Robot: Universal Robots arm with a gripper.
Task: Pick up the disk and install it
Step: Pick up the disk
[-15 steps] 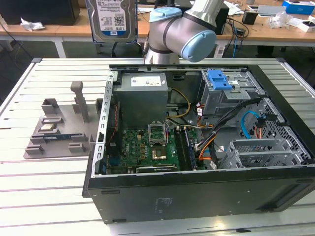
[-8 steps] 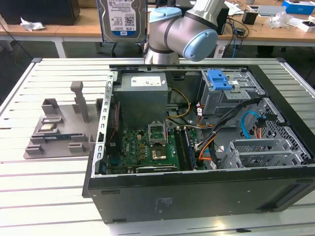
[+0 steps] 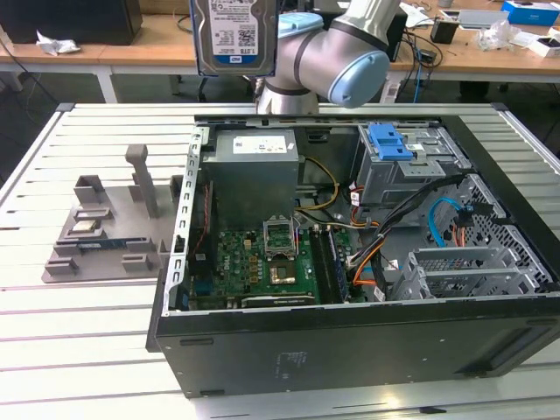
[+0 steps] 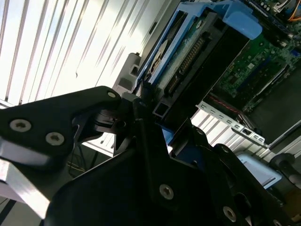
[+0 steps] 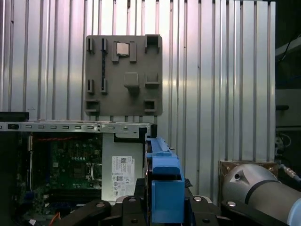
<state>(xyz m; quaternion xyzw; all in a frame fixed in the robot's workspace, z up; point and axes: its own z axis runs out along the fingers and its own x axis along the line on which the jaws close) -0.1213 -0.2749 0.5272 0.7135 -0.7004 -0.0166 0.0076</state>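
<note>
Silver disk [image 3: 234,35] clamped upright in gripper [image 4: 143,101] above case [image 3: 350,346].

Exterior view: bright, even room light; the disk [image 3: 234,35] well lit at upper centre, soft shadow within the computer case [image 3: 262,350]. Second wrist view: glare bleaches the slatted table [image 4: 47,47]; foreground near-black. First wrist view: slats streaked with reflections.

There is one disk [image 3: 234,35], one robot arm [image 3: 337,61] and one open computer case [image 3: 350,350]. The case contains one power-supply box [image 3: 254,171], one motherboard [image 3: 262,262] and one blue-latched cage [image 3: 394,157]. One slatted table carries one grey fixture plate [image 5: 123,101].
</note>
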